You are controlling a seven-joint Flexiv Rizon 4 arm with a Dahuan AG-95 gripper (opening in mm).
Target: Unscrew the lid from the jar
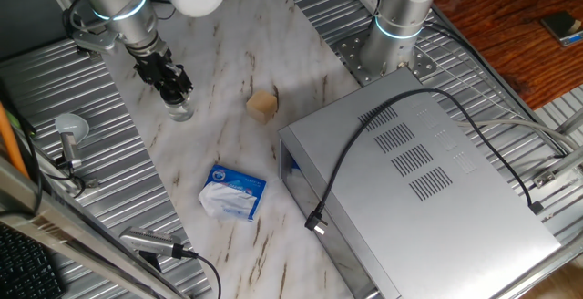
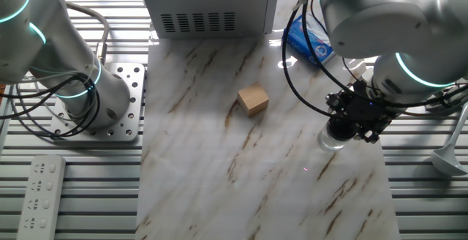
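End effector (image 1: 172, 89) sits directly over the jar (image 1: 180, 109), fingers open near its hidden lid.

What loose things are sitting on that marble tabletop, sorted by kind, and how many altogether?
Glass jar under the gripper: 1
Tan cube: 1
Blue-and-white packet: 1
Total: 3
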